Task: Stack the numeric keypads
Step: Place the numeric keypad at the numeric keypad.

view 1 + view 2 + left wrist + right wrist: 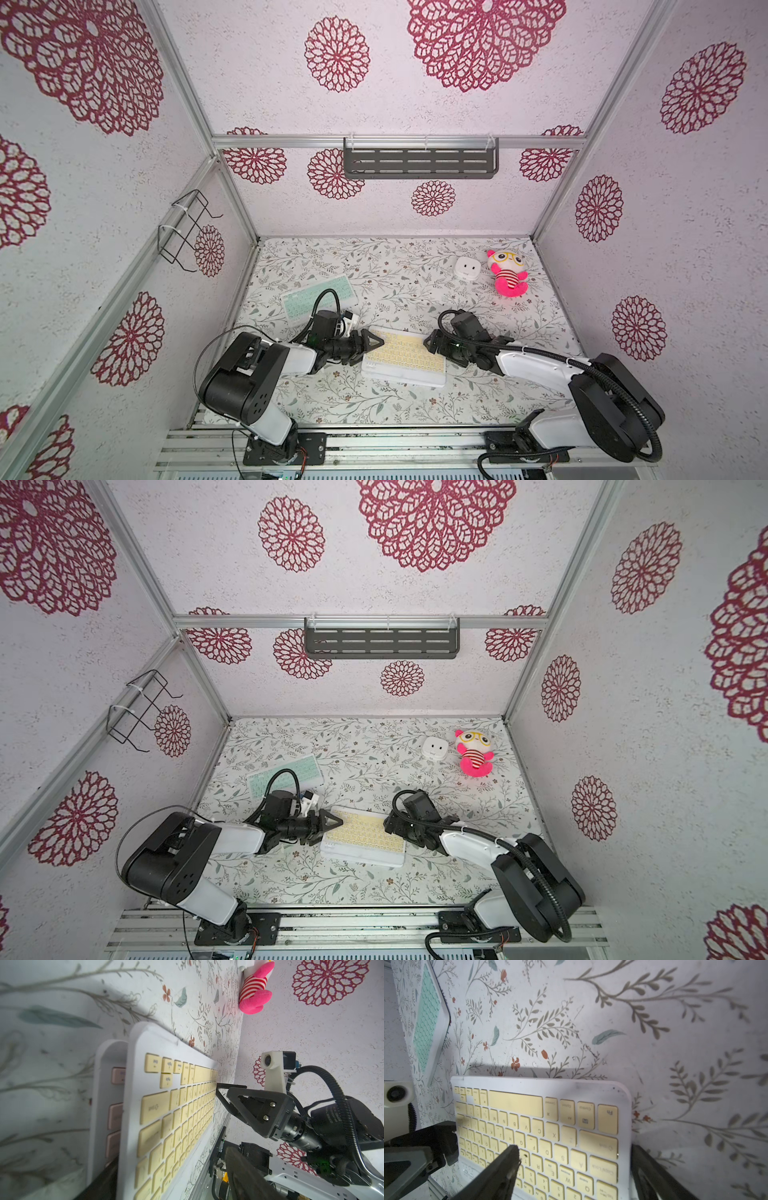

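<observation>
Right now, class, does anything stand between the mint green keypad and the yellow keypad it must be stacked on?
Nothing on the table does: bare table separates the mint green keypad from the yellow keypad, which lies on the pink keypad. Only the left arm's wrist hangs above that gap.

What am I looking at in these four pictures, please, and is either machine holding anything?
These are two robot arms mounted at the near edge of a flowered table, each ending in two fingers. Two pictures come from one camera head overhead. The other two come from small cameras on the arms' wrists, so they look skewed.

Mid-table, the yellow keypad lies on top of the pink keypad, which shows only in the left wrist view, peeking out underneath. The mint green keypad lies apart, toward the far left. A white cube gadget and a pink plush toy sit at the far right.

The left arm's fingers and the right arm's fingers flank the yellow keypad's ends, spread apart. Nothing is held.
</observation>
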`<action>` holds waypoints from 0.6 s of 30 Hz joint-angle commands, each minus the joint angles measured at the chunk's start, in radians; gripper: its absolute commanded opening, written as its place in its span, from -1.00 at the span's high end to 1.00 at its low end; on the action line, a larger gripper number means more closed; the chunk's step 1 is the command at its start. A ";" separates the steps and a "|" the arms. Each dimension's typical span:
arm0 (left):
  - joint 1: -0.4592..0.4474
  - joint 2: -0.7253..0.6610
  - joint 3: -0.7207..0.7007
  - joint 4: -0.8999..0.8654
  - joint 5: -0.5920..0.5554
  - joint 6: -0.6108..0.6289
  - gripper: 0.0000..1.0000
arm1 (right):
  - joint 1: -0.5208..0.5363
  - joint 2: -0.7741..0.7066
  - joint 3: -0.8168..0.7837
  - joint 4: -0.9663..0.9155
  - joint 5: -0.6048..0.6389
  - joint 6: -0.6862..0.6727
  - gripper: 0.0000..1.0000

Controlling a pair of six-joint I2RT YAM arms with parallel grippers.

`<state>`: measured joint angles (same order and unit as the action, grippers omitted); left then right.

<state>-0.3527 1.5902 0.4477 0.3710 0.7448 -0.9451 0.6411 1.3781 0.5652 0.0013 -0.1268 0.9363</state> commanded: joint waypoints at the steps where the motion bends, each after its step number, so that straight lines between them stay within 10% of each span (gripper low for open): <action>1: 0.006 -0.035 0.017 -0.204 -0.129 0.053 -0.52 | 0.013 0.025 0.009 -0.091 0.010 0.013 -0.73; 12: 0.003 -0.179 0.070 -0.499 -0.307 0.105 -0.54 | 0.015 0.044 0.021 -0.097 0.004 0.003 -0.73; 18: 0.004 -0.370 0.170 -0.792 -0.639 0.153 -0.76 | 0.015 0.045 0.082 -0.198 0.102 -0.050 -0.74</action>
<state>-0.3527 1.2995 0.5579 -0.2344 0.3202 -0.8356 0.6483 1.4097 0.6201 -0.0719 -0.0998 0.9237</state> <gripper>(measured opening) 0.870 0.867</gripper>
